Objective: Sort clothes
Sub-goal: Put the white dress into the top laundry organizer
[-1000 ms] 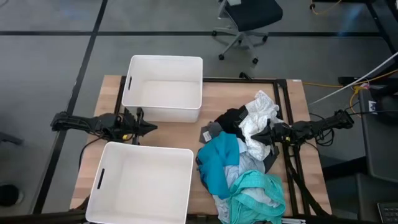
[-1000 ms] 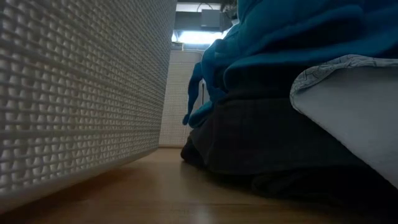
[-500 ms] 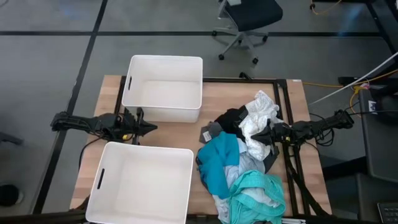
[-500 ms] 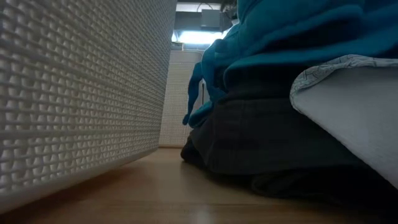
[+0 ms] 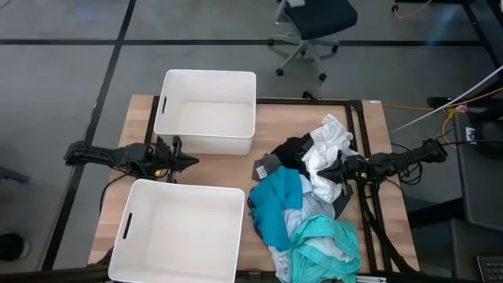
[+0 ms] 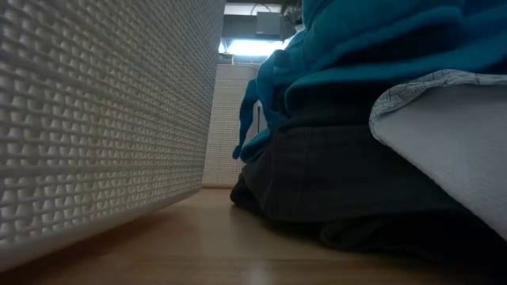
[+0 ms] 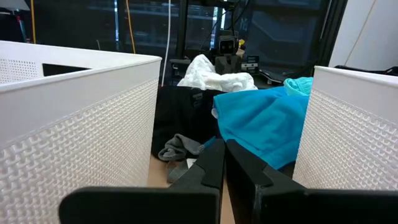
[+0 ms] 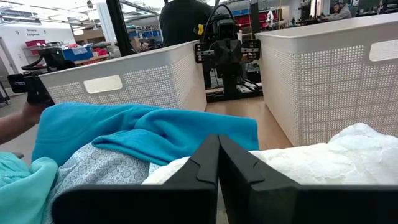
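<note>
The clothes lie in one pile on the right half of the wooden table. It holds a white garment, a bright blue one, a teal one, and black and grey pieces. My right gripper is shut, level, at the pile's right side over the white garment. My left gripper is shut and empty between the two bins, pointing at the pile. In the low view the blue garment lies on dark cloth. My right gripper's shut fingers stand level, coming from the table's right, just at the white garment's top. I cannot tell whether they touch it.
A white bin stands at the far left of the table and another at the near left. The left arm lies in the gap between them. A person's hand and a person show beyond the table. An office chair stands behind it.
</note>
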Robot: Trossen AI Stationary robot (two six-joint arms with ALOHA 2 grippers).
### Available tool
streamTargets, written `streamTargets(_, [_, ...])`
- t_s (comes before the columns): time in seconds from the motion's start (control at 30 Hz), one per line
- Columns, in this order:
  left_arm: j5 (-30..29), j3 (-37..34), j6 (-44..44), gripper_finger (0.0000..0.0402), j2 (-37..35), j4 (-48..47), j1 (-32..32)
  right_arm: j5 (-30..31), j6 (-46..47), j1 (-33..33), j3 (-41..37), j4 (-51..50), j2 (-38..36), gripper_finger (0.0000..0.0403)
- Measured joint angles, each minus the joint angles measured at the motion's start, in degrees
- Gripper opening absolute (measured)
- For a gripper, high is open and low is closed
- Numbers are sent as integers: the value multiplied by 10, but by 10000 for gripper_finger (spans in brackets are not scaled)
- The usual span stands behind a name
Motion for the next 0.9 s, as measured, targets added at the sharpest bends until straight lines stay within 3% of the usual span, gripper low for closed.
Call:
streamTargets(0.17, [-3,0,33,5,0,0,0,-8,44,0,0,-1,0,12])
streamTargets(0.4, [-1,0,54,5,0,30,0,21,10,0,22,10,1,12])
streamTargets(0.6, [3,0,61,5,0,121,0,30,-30,0,116,-45,19,12])
streamTargets(0.9, [9,16,107,5,0,135,0,81,-31,0,316,-224,169,12])
